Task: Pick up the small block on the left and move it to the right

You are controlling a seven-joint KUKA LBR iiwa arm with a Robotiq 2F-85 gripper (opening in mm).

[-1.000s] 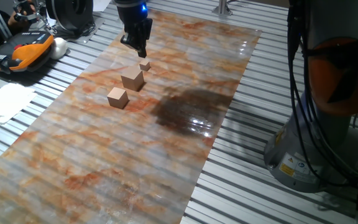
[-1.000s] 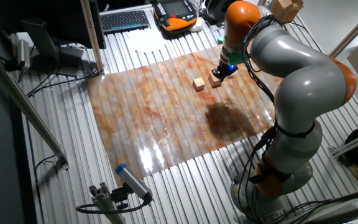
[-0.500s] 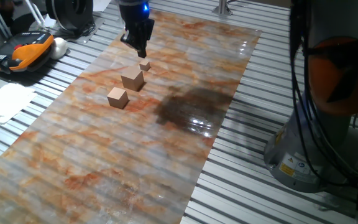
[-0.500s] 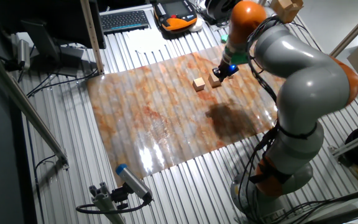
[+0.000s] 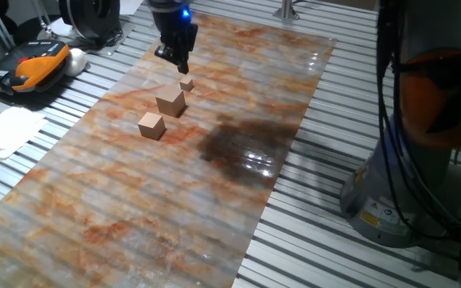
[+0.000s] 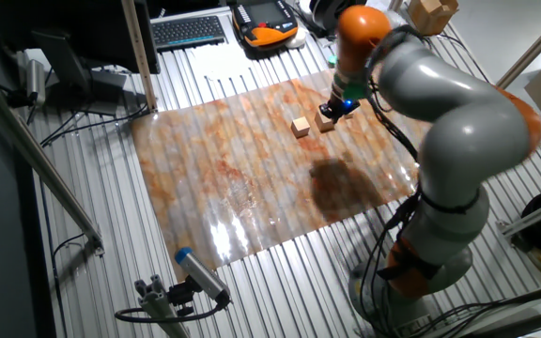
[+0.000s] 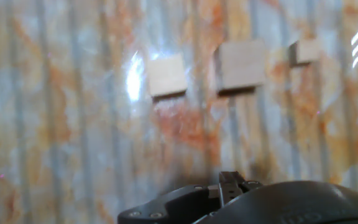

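Blocks were laid in a row on the counter: nearest the medium cube, then the largest cube, and farthest the small block, apart from them, just below the claw. The claw was shut. The block was judged light, rigid wood, best pinched across opposite flat faces.

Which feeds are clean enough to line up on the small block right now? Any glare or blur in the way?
Hand view: soft and blurred, a glare spot beside the medium cube; the small block is at the right edge, near a reflection. One fixed view: sharp, the small block clear below the gripper; glare only on the dark patch and near the mat's far right corner. Other fixed view: the arm partly hides the block.
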